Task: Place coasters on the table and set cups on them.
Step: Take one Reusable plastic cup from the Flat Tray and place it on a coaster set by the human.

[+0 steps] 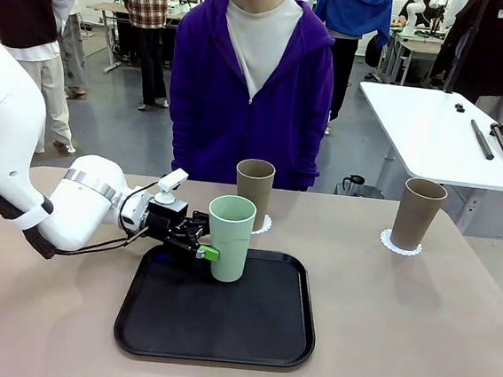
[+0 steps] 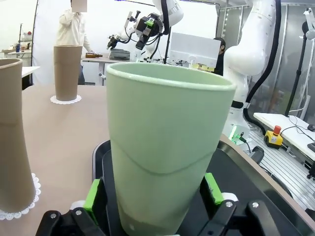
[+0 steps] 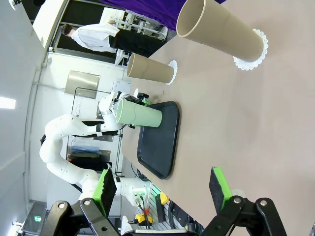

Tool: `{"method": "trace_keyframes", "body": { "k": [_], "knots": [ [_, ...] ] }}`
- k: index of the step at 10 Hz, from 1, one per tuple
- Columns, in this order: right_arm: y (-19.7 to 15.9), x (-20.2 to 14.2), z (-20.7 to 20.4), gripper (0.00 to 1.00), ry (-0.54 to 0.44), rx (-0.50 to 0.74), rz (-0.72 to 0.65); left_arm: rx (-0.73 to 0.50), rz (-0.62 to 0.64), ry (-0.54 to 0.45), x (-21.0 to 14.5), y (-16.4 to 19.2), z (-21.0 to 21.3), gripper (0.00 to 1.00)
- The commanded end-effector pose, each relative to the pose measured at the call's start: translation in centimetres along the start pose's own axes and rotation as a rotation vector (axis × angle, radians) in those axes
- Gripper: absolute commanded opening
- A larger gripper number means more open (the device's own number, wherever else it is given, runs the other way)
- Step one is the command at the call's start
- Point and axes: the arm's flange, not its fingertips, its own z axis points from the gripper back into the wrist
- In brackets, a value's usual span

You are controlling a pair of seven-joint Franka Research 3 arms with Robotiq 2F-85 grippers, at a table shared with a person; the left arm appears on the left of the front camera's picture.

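The mint green cup (image 1: 230, 238) stands upright on the black tray (image 1: 220, 328). My left gripper (image 1: 214, 253) is open, with its green pads either side of the cup's lower part. Up close, the cup (image 2: 167, 157) rises between the fingers (image 2: 92, 194) with small gaps. One tan-brown cup (image 1: 254, 193) stands on a white coaster (image 1: 263, 224) behind the tray. The other (image 1: 418, 213) stands on a coaster (image 1: 401, 248) at the right. My right gripper (image 3: 162, 189) hangs open over the bare table (image 3: 246, 123) with nothing between its fingers.
A person in a purple hoodie (image 1: 251, 82) stands at the far edge of the table (image 1: 398, 327), hands out of sight. A white table (image 1: 444, 127) with dark tools stands behind at the right. Bare tabletop lies to the tray's right and left.
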Motion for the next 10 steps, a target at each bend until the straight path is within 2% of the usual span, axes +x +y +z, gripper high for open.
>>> {"method": "trace_keyframes", "body": {
  "k": [1, 8, 9, 10],
  "knots": [
    [0.1, 0.0, 0.1, 1.00, -0.003, 0.002, 0.002, -0.024, 0.016, 0.012, -0.1, 0.9, -0.8, 1.00],
    [0.1, 0.0, 0.1, 1.00, -0.003, 0.002, 0.002, -0.053, -0.014, 0.028, 0.1, 0.4, -2.9, 1.00],
    [0.1, 0.0, 0.1, 1.00, -0.003, 0.002, 0.002, -0.056, -0.029, 0.020, 0.2, 0.4, -2.9, 0.45],
    [0.1, 0.0, 0.1, 1.00, -0.003, 0.002, 0.002, -0.063, -0.027, 0.018, 0.2, 0.4, -3.0, 0.40]
  ]
}}
